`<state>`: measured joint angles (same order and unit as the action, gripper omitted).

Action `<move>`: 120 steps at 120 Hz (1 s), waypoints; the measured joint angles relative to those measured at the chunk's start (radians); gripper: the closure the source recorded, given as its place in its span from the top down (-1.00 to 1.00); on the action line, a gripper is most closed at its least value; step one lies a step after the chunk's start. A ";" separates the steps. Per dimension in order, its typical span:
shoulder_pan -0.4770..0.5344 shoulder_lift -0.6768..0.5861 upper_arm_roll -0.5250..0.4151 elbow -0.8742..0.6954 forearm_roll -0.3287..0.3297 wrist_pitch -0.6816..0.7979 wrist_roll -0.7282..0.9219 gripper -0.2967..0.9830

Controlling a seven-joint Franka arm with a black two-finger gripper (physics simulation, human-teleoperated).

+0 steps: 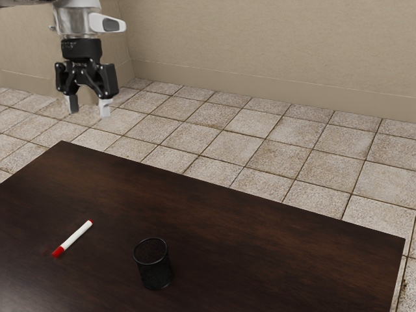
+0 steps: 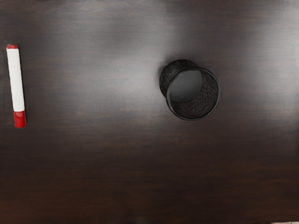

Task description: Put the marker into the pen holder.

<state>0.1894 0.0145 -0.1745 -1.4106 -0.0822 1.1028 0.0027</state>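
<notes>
Marker (image 1: pixel 73 238) lies near pen holder (image 1: pixel 154 270); cropped arm (image 1: pixel 78 21) has its tool (image 1: pixel 89 112) spread wide.

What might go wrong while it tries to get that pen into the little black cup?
The marker is slim and lies flat on the table, so the end effector, open and empty above, might pinch it off-centre or nudge it into a roll. The pen holder stands upright with nothing in it, so a marker brought in at a slant could catch its rim and perhaps tip it over.
</notes>
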 joint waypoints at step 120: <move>0.078 -0.210 0.062 -0.885 -0.030 0.737 -0.024 0.54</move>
<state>0.2675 -0.1951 -0.1128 -2.2957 -0.1122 1.8396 -0.0217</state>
